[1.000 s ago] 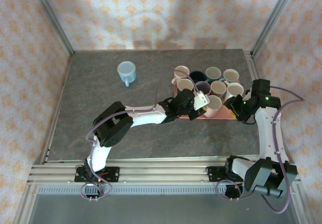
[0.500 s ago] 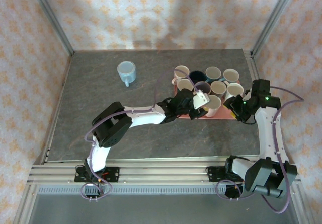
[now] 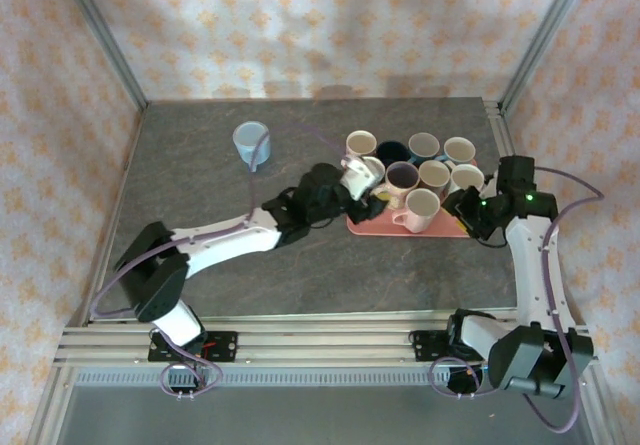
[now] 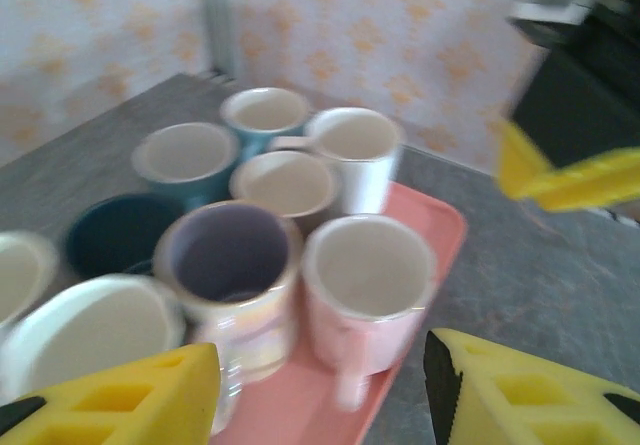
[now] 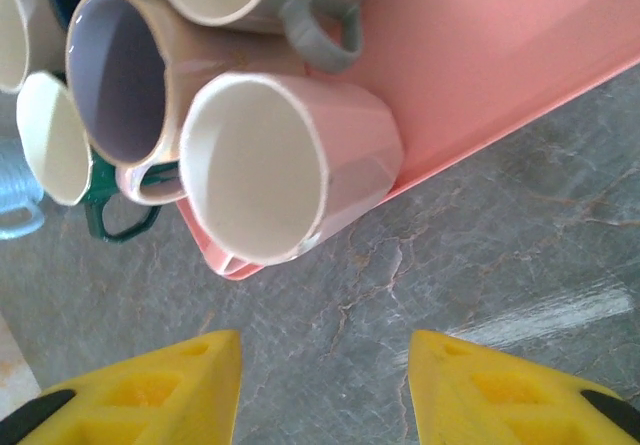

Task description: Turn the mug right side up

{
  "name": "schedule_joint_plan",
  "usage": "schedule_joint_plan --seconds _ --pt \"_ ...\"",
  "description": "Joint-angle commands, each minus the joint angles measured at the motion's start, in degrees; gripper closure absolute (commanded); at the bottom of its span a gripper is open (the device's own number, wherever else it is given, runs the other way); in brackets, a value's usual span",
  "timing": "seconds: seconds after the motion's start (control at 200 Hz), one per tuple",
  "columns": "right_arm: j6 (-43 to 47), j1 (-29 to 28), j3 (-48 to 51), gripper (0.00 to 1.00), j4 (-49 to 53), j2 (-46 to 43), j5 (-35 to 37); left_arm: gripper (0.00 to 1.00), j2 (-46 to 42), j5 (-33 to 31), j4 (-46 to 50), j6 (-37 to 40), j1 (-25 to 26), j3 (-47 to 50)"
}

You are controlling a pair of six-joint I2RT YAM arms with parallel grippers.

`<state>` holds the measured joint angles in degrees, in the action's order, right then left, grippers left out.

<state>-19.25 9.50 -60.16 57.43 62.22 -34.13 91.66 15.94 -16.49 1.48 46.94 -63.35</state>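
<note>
left gripper (image 4: 320, 365): my jaws stand wide with nothing between them. It hovers low at the tray's left side, with both yellow fingers (image 4: 130, 395) short of the pink mug and not touching it.
right gripper (image 5: 322, 350): jaws apart and empty. It hangs over bare table just off the tray's near edge, pointing at the pink mug.
pink mug (image 4: 368, 275): right side up with its mouth open to the top. It stands on the tray in the near row by the near edge, handle towards my left gripper. No finger is on it.
tray (image 4: 445, 230): pink, flat on the table (image 3: 200, 205), right of centre. The strip on its right side is bare.
purple-lined mug (image 4: 232, 265): upright, just behind the pink mug, slightly to the left. I can't tell if they touch.
white mug (image 4: 355, 155): upright, in the row behind the pink mug.
dark mug (image 4: 115, 235): upright, further left, behind the purple-lined mug.
other mugs: packed together on the tray's far half, mouths up where I can see them.
blue mug (image 3: 250, 143): alone on the table, well apart from the tray on its left. I can't tell which way up it is.
</note>
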Motion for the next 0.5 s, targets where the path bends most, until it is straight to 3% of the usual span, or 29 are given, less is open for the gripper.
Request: schedule_joint_plan --seconds 0.0,0.175,0.265,0.495 --pt "-0.13 -6.21 -3.91 0.52 -2.89 -0.07 2.94 0.44 -5.79 -6.81 6.82 -10.67 -6.44 2.33" --pt "-3.3 -19.52 -9.25 0.52 -5.72 5.25 10.57 0.44 -12.75 -19.92 20.49 -17.8 -14.45 3.12" --pt "-4.19 -25.68 -13.26 0.52 -5.74 11.41 13.87 0.45 -13.13 -23.75 28.05 -22.14 -19.2 1.73" --pt "-5.62 -32.07 -20.29 0.52 -6.45 20.61 15.43 0.47 -2.9 -24.22 44.09 -25.99 -28.13 -8.1"
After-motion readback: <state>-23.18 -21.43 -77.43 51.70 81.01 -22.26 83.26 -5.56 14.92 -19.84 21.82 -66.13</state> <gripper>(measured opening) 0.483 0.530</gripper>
